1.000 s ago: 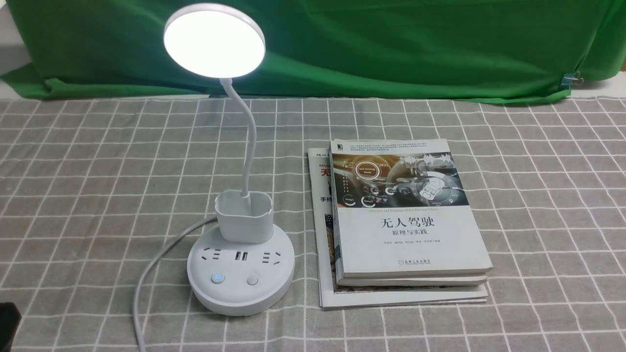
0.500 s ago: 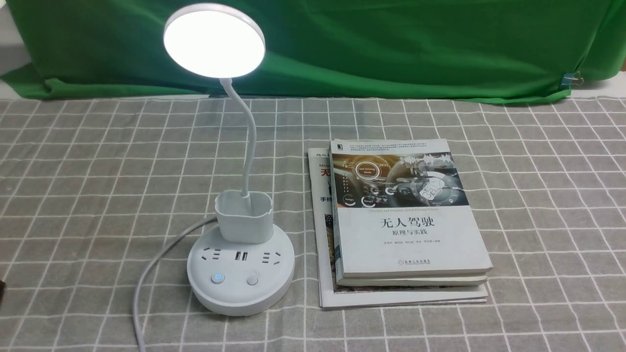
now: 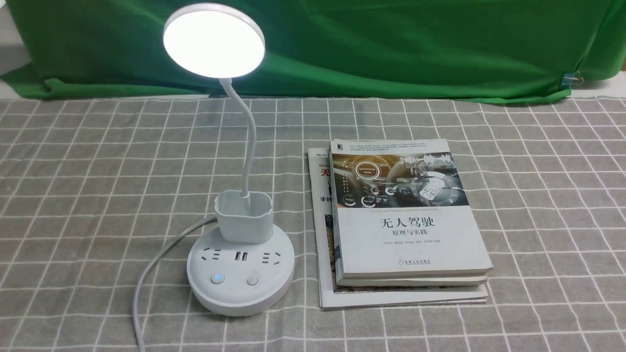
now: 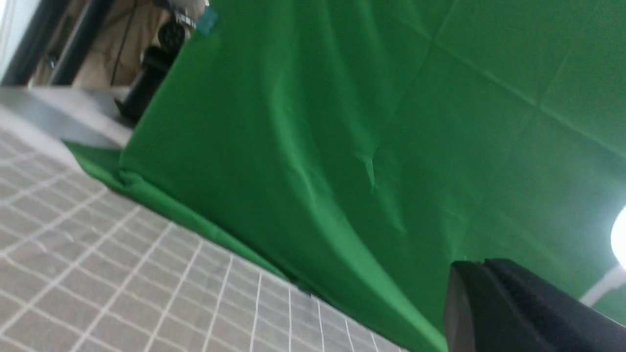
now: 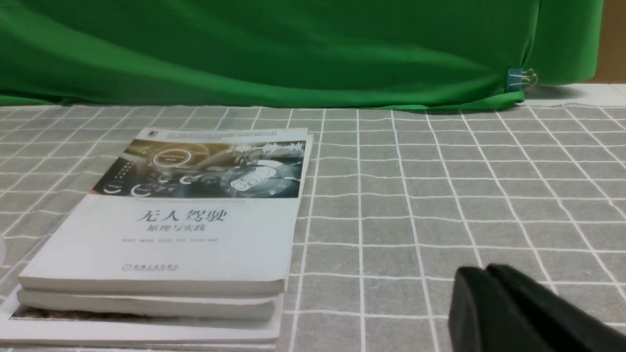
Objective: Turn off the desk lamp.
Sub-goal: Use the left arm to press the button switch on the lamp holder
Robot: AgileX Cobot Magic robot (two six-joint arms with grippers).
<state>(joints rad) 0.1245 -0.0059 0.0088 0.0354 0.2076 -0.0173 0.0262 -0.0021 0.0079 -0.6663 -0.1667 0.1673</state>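
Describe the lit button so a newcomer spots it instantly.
On the checked cloth, find the glowing white lamp, left of the books. Its round base has two small buttons near the front edge. Take the left one: it shows a blue power symbol; its neighbour is plain.

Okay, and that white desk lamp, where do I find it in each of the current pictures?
Front view: desk lamp, left of the books, fully shown.
Left wrist view: only part of its glowing head and neck, at the picture's edge.
Right wrist view: at most a white sliver beside the books; can't confirm.
Shared landmark: green cloth.
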